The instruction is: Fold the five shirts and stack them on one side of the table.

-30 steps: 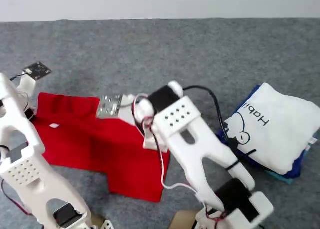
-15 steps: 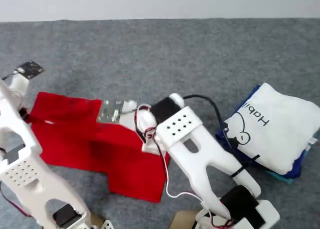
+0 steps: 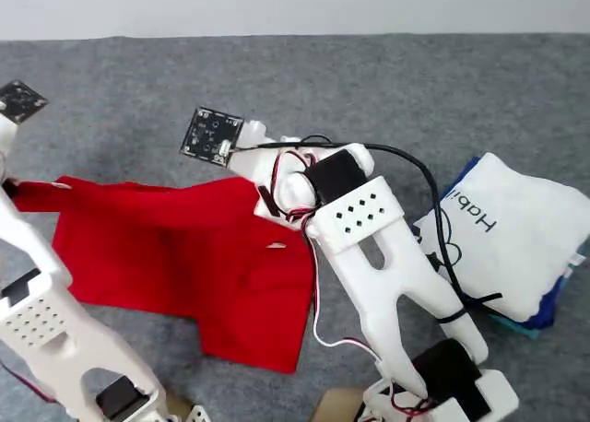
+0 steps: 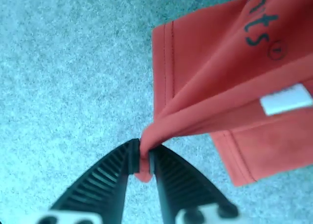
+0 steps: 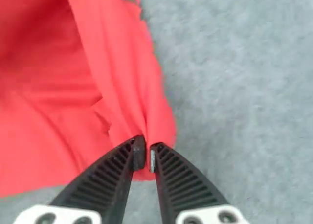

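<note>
A grey felt-like table cover [image 3: 369, 90] spreads from edge to edge, its nap speckled and even. Behind the far edge runs a plain white wall [image 3: 295, 7]. At the near edge lies a tan flat piece [image 3: 334, 406], perhaps cardboard, partly cut off

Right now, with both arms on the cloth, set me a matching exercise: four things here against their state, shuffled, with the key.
Things
1. red shirt
2. white shirt
3. blue shirt
4. left gripper

States
A. folded, lying on top of another
B. shut on a pinch of red fabric
C. unfolded, pinched at two points
D. folded, partly covered from above

Pairs: 1-C, 2-A, 3-D, 4-B
</note>
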Robot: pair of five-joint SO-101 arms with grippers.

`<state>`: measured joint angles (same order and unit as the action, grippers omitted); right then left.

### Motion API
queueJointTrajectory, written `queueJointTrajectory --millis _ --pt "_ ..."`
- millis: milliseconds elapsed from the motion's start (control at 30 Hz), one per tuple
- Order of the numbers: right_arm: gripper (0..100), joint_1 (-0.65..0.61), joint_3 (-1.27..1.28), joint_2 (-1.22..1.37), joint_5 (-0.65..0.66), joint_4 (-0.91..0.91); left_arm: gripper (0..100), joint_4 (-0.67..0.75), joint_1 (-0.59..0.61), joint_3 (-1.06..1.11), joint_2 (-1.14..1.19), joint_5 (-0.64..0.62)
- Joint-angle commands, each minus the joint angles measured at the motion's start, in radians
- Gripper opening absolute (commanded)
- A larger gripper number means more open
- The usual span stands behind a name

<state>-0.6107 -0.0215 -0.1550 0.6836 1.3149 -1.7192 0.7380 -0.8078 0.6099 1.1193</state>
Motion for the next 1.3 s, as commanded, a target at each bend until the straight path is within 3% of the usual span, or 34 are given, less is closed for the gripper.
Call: queueJointTrajectory --millis 0,200,433,533,900,1133,1267 --pt "1.0 0.047 -0.057 -0.045 -0.003 -0.087 0 -0.011 -0.006 -0.036 -0.011 -0.005" --pt "1.0 0.127 -0.109 -0.018 0.058 -0.229 0 -0.011 -0.028 -0.068 -0.018 -0.049" --pt "1.0 0.131 -0.333 0.031 0.066 -0.242 0 -0.034 -0.029 -0.263 -0.017 -0.121" --pt "1.0 0.145 -0.364 0.088 0.135 -0.246 0 -0.034 -0.057 -0.294 -0.012 -0.157" --pt "1.0 0.251 -0.368 0.43 0.183 -0.527 0 -0.034 -0.175 -0.179 -0.006 -0.161" --pt "1.0 0.317 -0.376 0.67 0.302 -0.739 0 -0.034 -0.18 -0.107 -0.008 -0.161" --pt "1.0 0.349 -0.47 0.731 0.311 -0.757 0 -0.034 -0.172 -0.101 -0.012 -0.161"
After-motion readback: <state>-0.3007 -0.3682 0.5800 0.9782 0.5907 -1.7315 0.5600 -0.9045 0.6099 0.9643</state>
